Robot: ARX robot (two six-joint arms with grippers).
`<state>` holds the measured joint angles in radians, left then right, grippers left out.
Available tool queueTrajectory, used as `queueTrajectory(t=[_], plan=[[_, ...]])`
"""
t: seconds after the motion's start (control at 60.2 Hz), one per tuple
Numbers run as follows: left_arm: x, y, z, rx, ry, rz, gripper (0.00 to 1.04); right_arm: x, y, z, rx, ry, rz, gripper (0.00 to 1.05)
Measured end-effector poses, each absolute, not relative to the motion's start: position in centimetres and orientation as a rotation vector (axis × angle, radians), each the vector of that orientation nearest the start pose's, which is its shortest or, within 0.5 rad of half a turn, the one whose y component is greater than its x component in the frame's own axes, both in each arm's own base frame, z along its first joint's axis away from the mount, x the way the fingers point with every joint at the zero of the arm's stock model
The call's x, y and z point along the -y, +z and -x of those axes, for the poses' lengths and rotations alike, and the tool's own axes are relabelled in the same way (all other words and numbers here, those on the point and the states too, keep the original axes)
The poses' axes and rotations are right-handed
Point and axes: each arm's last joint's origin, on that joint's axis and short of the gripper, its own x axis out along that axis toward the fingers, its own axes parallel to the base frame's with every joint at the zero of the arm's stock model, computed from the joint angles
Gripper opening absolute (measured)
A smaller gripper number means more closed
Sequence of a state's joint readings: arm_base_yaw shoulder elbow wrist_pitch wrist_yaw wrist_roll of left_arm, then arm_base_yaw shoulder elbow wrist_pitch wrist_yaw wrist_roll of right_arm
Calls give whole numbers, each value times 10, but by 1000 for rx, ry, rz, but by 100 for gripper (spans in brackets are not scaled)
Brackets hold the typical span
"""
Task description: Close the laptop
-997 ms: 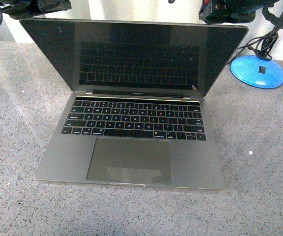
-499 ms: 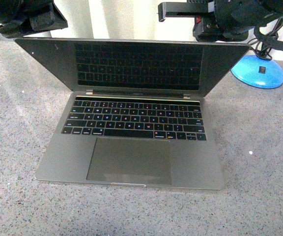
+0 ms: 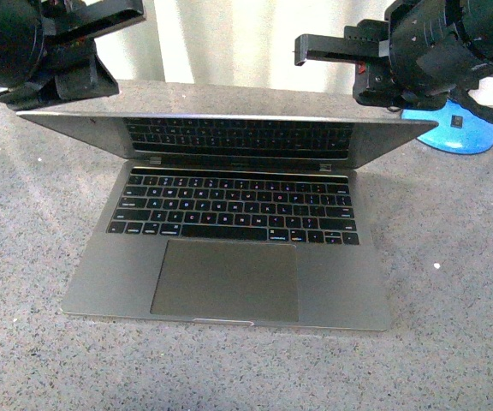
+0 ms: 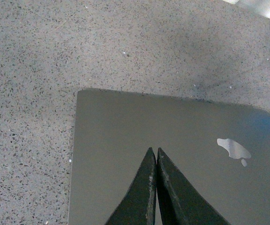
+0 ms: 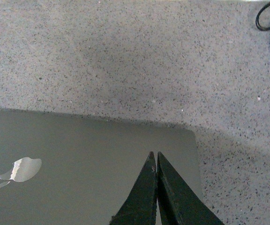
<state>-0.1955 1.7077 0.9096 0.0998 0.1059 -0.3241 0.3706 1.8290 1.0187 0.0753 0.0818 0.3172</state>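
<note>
Wrist views, left jaws closed, right jaws closed, both over laptop (image 4: 121, 136) lid, flanking apple logo (image 4: 233, 150)

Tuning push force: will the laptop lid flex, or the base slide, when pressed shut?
Laptop lid looks like rigid metal, so probably stiff. Its smooth finish may let the shut fingers slip. Base lies flat on the speckled countertop; likely stays put.

**One logo showing, no readable words**

A pale apple logo (image 4: 234, 150) is showing on the grey lid of the laptop (image 4: 116, 140). It is sitting between the tips of the left gripper (image 4: 154, 152) and the right gripper (image 5: 154, 155), apart from both. The keyboard (image 3: 234, 208) legends are appearing too small to read. No words or numbers are showing anywhere else.
</note>
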Motion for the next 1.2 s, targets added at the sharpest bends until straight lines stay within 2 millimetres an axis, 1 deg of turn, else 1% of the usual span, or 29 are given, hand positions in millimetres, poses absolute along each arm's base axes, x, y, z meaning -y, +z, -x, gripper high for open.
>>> queueTrajectory(t=[0.266, 0.748, 0.947, 1.197], plan=[[69, 167, -336, -745, -170, 278, 4, -135, 141, -341, -801, 157, -192, 1], [69, 161, -336, -770, -174, 293, 4, -136, 134, -339, -854, 161, -258, 1], [69, 154, -334, -795, -169, 309, 4, -135, 129, -337, -877, 148, -291, 1], [67, 144, -331, -825, -156, 327, 4, -135, 116, -331, -917, 121, -307, 1]])
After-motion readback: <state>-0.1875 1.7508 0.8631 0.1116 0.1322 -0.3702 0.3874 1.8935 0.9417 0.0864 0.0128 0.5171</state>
